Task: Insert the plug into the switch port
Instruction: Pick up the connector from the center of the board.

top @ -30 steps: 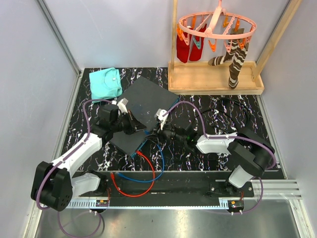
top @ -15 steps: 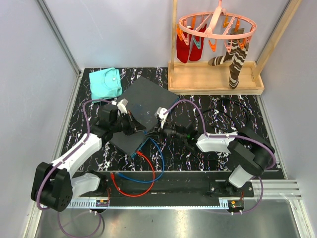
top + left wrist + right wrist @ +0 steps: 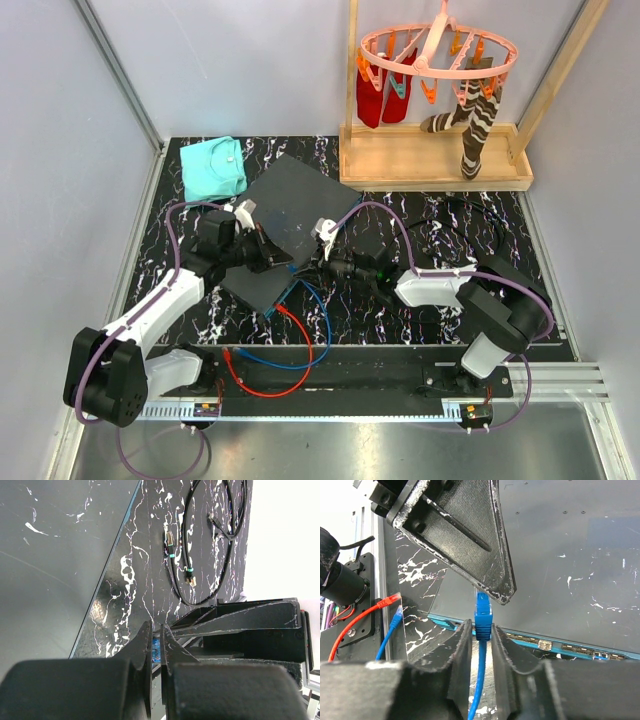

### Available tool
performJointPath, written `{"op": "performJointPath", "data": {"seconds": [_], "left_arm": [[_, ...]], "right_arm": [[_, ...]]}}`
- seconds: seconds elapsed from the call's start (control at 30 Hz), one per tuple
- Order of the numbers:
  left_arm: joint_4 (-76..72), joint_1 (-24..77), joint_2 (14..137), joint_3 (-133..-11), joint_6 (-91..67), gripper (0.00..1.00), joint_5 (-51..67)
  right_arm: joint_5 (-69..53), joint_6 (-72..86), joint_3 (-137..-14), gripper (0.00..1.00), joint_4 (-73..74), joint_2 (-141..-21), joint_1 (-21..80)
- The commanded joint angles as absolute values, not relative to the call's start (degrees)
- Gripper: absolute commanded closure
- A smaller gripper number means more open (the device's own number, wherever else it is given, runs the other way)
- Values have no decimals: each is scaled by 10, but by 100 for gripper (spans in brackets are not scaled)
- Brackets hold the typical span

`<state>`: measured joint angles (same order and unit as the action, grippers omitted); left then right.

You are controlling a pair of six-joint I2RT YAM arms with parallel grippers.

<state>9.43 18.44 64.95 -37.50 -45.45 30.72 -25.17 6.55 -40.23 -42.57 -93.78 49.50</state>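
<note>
Plug blue, pinched upright in right claw, lower centre of right wrist view, against teal port edge of switch; seating unclear. Left claw just beyond plug, fingers nearly together, cannot tell whether gripping. Switch flat on table, left of centre in top view.

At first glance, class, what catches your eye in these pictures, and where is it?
A coral peg hanger hung with socks stands out at the far right. At the centre lies the dark grey switch, and the right hand pinches a blue plug beside its teal port edge.
</note>
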Motion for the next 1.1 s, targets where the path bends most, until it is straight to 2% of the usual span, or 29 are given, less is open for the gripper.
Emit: {"op": "performJointPath", "data": {"seconds": [0.0, 0.27, 0.43, 0.5, 0.53, 0.63, 0.67, 0.8, 0.9, 0.97, 1.07], "left_arm": [[62, 178, 634, -379, -449, 100, 321], [62, 171, 636, -382, -450, 100, 329], [59, 167, 640, -381, -449, 100, 329], [62, 161, 640, -381, -440, 91, 325], [71, 157, 640, -383, -434, 79, 320], [101, 142, 631, -396, -404, 61, 287], [112, 138, 628, -409, -395, 48, 275], [175, 123, 622, -445, -333, 19, 192], [206, 123, 630, -473, -304, 6, 103], [220, 123, 639, -495, -293, 1, 33], [235, 120, 669, -524, -275, 1, -56]], "right_arm": [[-274, 66, -415, 74, -441, -942, 494], [-286, 62, -416, 84, -440, -951, 494], [-295, 60, -420, 100, -430, -950, 494], [-298, 58, -423, 100, -421, -946, 494], [-299, 56, -424, 100, -406, -942, 494], [-294, 41, -432, 100, -358, -928, 495], [-290, 33, -433, 100, -345, -922, 495], [-235, -24, -457, 100, -228, -902, 515], [-163, -72, -480, 100, -134, -894, 537], [-121, -90, -495, 100, -87, -897, 558], [-79, -105, -513, 100, -55, -911, 583]]}}
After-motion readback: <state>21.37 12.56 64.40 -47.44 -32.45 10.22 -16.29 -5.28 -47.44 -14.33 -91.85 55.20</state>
